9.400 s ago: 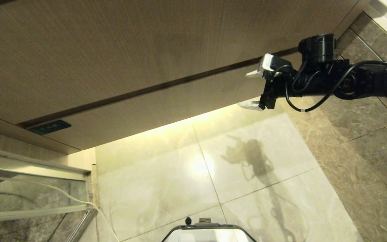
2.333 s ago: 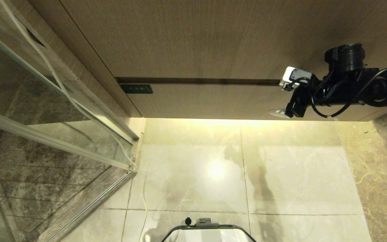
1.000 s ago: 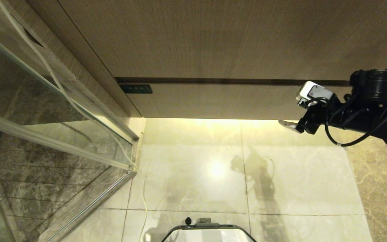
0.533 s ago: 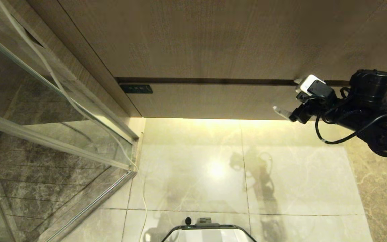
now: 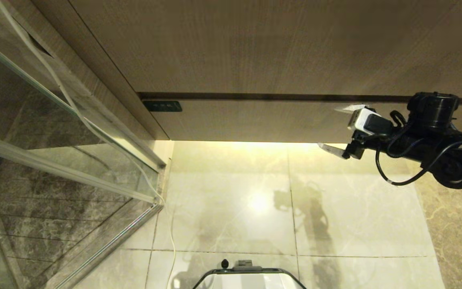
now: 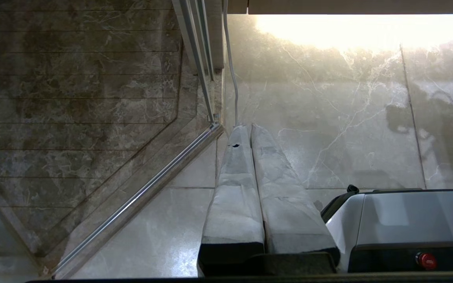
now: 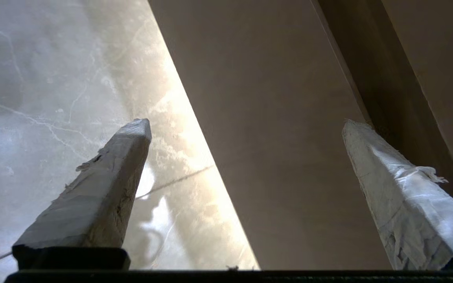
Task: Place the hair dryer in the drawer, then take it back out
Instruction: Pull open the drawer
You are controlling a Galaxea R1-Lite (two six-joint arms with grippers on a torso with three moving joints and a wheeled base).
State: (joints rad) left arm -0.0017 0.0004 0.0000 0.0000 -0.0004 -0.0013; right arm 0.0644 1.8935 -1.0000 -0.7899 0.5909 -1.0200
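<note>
One relation matters here: the drawer runs long from left to right, shut, and your right gripper sits at its right end with its fingers spread wide, one at the seam above the front, one at the lower edge. They bracket the front's height and hold nothing. The left gripper hangs pressed together, high over the floor. No hair dryer shows anywhere.

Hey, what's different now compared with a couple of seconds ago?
The right gripper has shifted slightly leftward and lower along the drawer front; its open fingers now straddle the front's height, holding nothing. The drawer stays shut, and the left gripper stays shut, parked over the floor.
</note>
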